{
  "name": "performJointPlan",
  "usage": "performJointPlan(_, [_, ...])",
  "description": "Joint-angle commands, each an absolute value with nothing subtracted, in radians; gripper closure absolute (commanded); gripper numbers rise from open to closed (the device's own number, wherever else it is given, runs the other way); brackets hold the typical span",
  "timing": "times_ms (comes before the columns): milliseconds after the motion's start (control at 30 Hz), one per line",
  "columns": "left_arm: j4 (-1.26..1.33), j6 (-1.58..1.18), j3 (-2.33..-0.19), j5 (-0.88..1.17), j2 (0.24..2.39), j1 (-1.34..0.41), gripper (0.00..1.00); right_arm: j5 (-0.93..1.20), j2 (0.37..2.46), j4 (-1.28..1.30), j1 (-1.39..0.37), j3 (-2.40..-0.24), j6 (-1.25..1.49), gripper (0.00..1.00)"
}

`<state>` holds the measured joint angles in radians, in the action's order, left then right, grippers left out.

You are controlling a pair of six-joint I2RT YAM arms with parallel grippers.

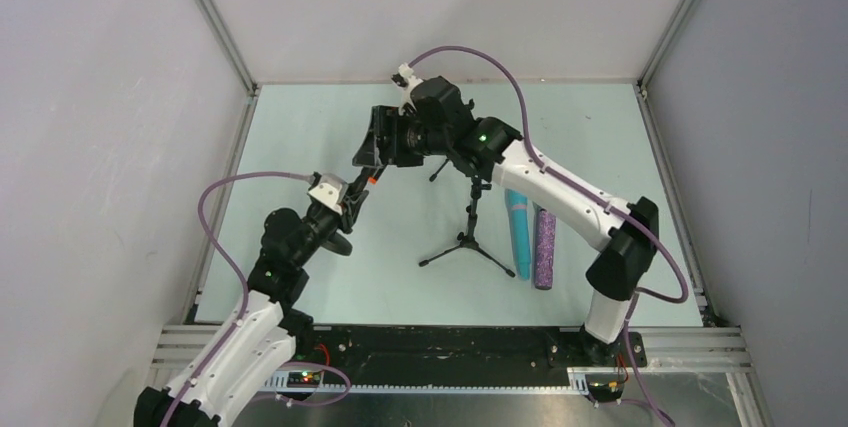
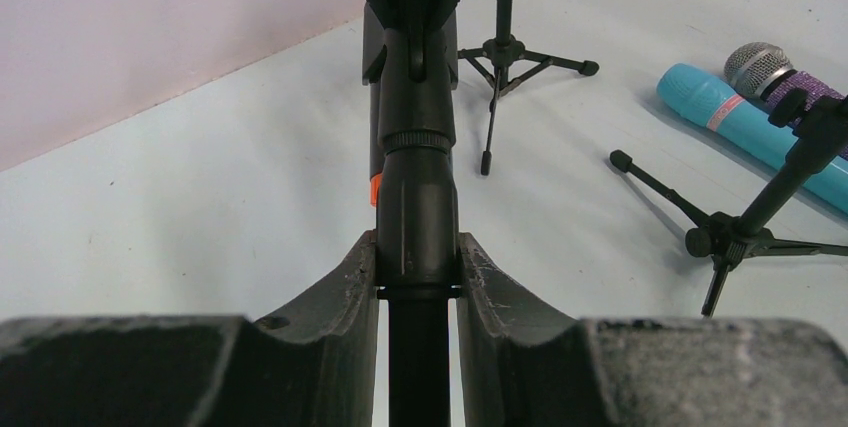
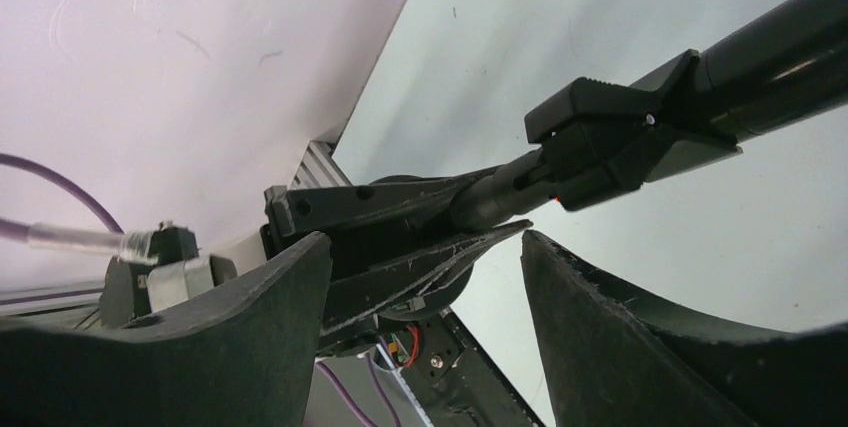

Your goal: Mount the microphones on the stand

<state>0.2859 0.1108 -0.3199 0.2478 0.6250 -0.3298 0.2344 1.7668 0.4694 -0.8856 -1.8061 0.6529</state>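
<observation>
My left gripper is shut on the thin shaft of the black microphone, which has an orange-red patch on its side. It holds the microphone off the table, pointing up and away. A black clip sits round the microphone's body just past the left fingers. My right gripper hovers beside that clip with its jaws wide apart and nothing between them. In the top view the two grippers meet left of the tripod stand. The cyan microphone and the glittery purple microphone lie side by side right of the stand.
A second small tripod stand stands farther back, partly under the right arm. White walls with metal frame rails close in the pale table on three sides. Purple cables loop over both arms.
</observation>
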Motion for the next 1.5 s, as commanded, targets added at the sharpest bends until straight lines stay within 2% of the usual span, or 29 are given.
performJointPlan(0, [0.434, 0.144, -0.334, 0.188, 0.58, -0.357, 1.0, 0.271, 1.828, 0.558, -0.884, -1.906, 0.678, 0.26])
performJointPlan(233, [0.434, 0.136, -0.335, 0.107, 0.575, -0.382, 1.0, 0.255, 1.86, 0.606, -0.895, -1.924, 0.663, 0.32])
performJointPlan(533, [0.434, 0.171, -0.343, 0.054, 0.57, -0.433, 1.0, 0.225, 1.908, 0.606, -0.901, -1.941, 0.667, 0.34])
performJointPlan(633, [0.434, 0.184, -0.344, 0.03, 0.57, -0.455, 1.0, 0.221, 1.932, 0.6, -0.907, -1.974, 0.671, 0.39])
performJointPlan(833, [0.431, 0.206, -0.346, -0.011, 0.579, -0.507, 1.0, 0.221, 1.986, 0.582, -0.912, -2.017, 0.697, 0.4])
performJointPlan(1100, [0.427, 0.245, -0.354, -0.087, 0.597, -0.578, 1.0, 0.224, 2.024, 0.558, -0.912, -2.038, 0.724, 0.47])
performJointPlan(1267, [0.427, 0.243, -0.35, -0.099, 0.593, -0.588, 1.0, 0.226, 1.999, 0.495, -0.91, -1.982, 0.728, 0.59])
performJointPlan(1467, [0.426, 0.266, -0.338, -0.08, 0.575, -0.593, 1.0, 0.246, 1.939, 0.357, -0.902, -1.856, 0.725, 0.85])
